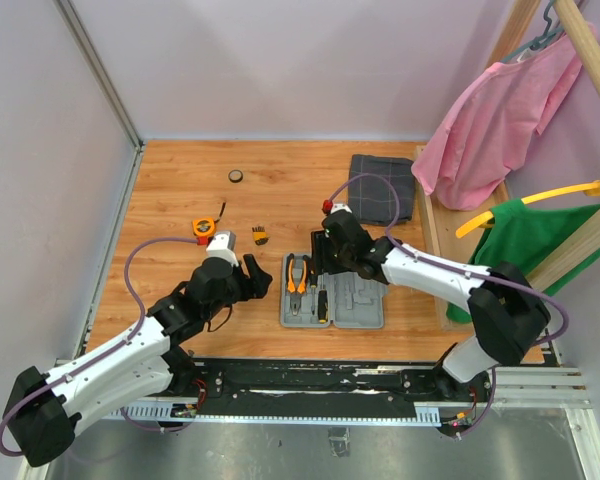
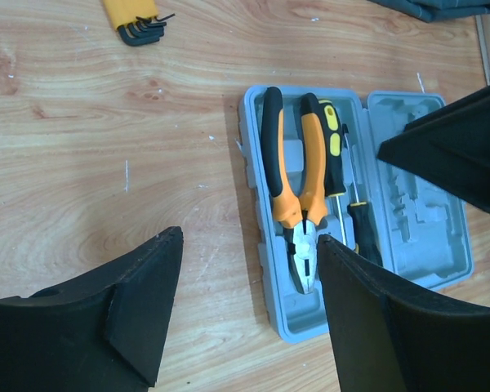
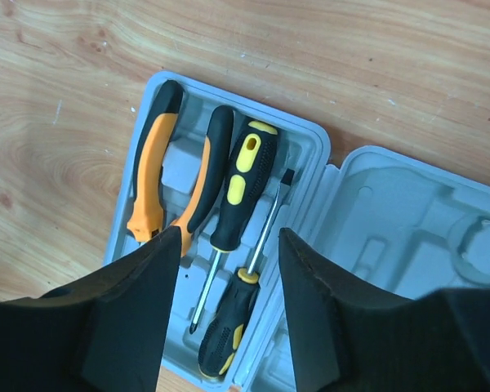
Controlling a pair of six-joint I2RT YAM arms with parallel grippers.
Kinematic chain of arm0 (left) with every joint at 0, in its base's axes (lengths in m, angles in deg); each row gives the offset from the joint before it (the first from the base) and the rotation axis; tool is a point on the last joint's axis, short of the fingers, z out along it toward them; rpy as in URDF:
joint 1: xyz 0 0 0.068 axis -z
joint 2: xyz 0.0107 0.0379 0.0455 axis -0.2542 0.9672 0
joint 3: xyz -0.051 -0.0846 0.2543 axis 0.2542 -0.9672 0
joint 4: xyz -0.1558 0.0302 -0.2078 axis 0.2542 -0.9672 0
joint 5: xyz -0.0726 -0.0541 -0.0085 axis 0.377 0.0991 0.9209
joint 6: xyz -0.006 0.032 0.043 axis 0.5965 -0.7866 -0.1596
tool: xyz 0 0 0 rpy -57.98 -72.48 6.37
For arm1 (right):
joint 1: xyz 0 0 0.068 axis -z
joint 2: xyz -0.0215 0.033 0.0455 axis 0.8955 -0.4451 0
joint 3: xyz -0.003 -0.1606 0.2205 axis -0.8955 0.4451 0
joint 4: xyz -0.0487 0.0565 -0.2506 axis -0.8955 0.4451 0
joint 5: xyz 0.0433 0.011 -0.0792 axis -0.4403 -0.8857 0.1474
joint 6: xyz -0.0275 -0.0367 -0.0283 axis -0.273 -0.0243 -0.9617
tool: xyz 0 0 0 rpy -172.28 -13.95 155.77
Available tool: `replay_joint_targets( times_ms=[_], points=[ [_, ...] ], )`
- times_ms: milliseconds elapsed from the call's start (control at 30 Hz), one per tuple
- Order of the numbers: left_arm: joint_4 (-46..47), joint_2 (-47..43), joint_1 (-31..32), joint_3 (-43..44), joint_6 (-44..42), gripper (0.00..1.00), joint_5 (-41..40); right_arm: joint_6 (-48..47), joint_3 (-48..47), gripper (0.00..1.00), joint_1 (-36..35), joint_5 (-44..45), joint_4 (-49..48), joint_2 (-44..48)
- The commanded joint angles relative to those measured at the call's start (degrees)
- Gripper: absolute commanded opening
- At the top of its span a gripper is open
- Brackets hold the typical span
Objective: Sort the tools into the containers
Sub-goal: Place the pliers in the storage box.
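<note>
**Right gripper** [image 3: 229, 231]
- Its fingers [image 3: 139, 318] are spread partway, with nothing pinched between them.
- It hovers low over the left half of the open tool case [image 1: 365, 300], directly above two screwdrivers.

**In the case's left half**
- The long screwdriver [image 3: 241, 188] lies with its black-and-yellow handle toward the far end.
- The short screwdriver [image 3: 233, 322] lies head to tail beside it, with its flat tip pointing toward the far end.
- The pliers [image 3: 159, 163] lie just left of them, against the case's outer wall. The orange-and-black handles point away from the arms and the nose points toward them.
- All three tools rest in moulded slots.
- The right half of the case lies hinged flat on the table and shows its grey recesses.

**Left gripper** [image 2: 251, 235]
- Its fingers are spread wide and hold nothing.
- It hangs above bare wood just left of the case. In its own wrist view, one fingertip overlaps the case near the nose of the pliers.

**Loose on the table** [image 1: 180, 170]
- An orange tape measure [image 1: 204, 227] lies beyond the left gripper.
- A small yellow holder of black hex keys [image 2: 139, 20] lies between the tape measure and the case, apart from both.
- A small dark disc [image 1: 236, 176] sits near the far wall. It is too small to identify.

**Further out**
- A folded dark grey checked cloth [image 1: 382, 190] lies at the table's far right, beyond the case.
- At the right edge, a pink garment [image 1: 490, 110] and a green garment [image 1: 525, 240] hang on a wooden rack [image 1: 590, 50].
</note>
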Motion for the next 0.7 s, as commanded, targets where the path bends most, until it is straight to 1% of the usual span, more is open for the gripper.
replay_joint_targets(
  times_ms=[0,433,667],
  points=[
    [3.1,-0.1,-0.5,-0.3,-0.1,0.7,0.9,2.8,-3.3,0.51,-0.8,-0.5,-1.1,-4.1],
    [2.3,0.0,-0.5,-0.4,-0.1,0.71,1.0,1.4,-10.3,0.43,-0.8,-0.7,-2.5,-13.4],
    [2.0,-0.6,-0.5,-0.7,0.3,0.73,0.7,1.4,-12.4,0.34,-0.8,-2.0,-2.1,-16.9]
  ],
)
